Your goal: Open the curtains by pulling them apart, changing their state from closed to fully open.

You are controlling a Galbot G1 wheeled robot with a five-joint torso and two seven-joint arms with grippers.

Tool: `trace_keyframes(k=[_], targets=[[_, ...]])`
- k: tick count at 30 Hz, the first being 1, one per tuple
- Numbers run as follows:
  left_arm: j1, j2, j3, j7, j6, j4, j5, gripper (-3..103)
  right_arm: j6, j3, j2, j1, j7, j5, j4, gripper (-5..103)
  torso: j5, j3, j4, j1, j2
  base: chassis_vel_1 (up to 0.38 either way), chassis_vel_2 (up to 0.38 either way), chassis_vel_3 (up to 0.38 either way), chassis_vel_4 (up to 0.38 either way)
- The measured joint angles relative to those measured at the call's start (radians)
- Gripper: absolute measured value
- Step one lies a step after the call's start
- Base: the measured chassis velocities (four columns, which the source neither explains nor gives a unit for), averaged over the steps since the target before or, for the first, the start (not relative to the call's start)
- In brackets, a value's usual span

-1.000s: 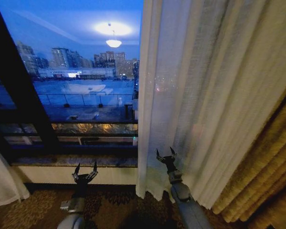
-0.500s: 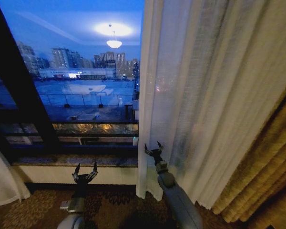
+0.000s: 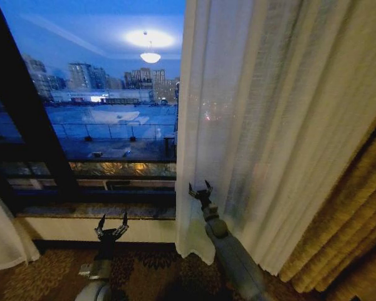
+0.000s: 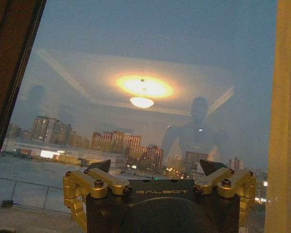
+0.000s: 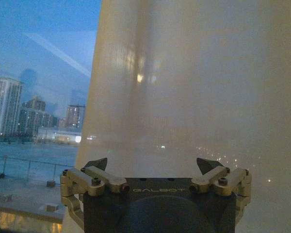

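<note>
The sheer white curtains are drawn apart over the window. The right curtain panel (image 3: 263, 125) hangs from the middle of the head view to the right, and a bit of the left curtain panel (image 3: 3, 238) shows at the lower left. My right gripper (image 3: 200, 189) is open, raised low in front of the right panel close to its inner edge. In the right wrist view the fingers (image 5: 98, 164) spread wide in front of the pleated fabric (image 5: 184, 87). My left gripper (image 3: 112, 222) is open, held low before the sill, facing bare glass (image 4: 136, 58).
A thick golden drape (image 3: 344, 226) hangs at the far right. A dark window frame post (image 3: 31, 125) slants at the left. The stone sill (image 3: 94, 210) runs below the glass, and patterned carpet (image 3: 144, 269) lies underneath.
My right gripper has moved left and slightly up along the right panel, towards its inner edge. The panel's inner edge has shifted slightly left. The left arm has not moved.
</note>
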Motion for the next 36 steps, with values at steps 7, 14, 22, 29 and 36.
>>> trace_keyframes(k=[7,14,22,29,36], targets=[[0.0,0.0,0.0,0.0,0.0,0.0,0.0,100,0.014,0.008,0.017,-0.054,-0.002,-0.017,0.034,100,-0.0003,0.0,0.0001,0.0,0.0,0.0,0.0,0.0,0.0],[0.0,0.0,0.0,0.0,0.0,0.0,0.0,100,0.012,-0.009,0.038,-0.042,0.01,-0.043,0.043,100,-0.0002,0.0,0.0001,0.0,0.0,0.0,0.0,0.0,0.0],[0.0,0.0,0.0,0.0,0.0,0.0,0.0,100,-0.016,-0.067,0.077,0.029,0.036,-0.052,0.022,100,-0.0002,0.0,0.0002,0.0,0.0,0.0,0.0,0.0,0.0],[0.0,0.0,0.0,0.0,0.0,0.0,0.0,100,-0.036,-0.076,0.107,0.103,0.059,-0.055,-0.053,100,-0.0003,0.0,0.0003,0.0,0.0,0.0,0.0,0.0,0.0],[0.0,0.0,0.0,0.0,0.0,0.0,0.0,100,-0.079,-0.058,0.114,0.153,0.111,-0.077,-0.108,100,-0.0003,0.0,0.0002,0.0,0.0,0.0,0.0,0.0,0.0]])
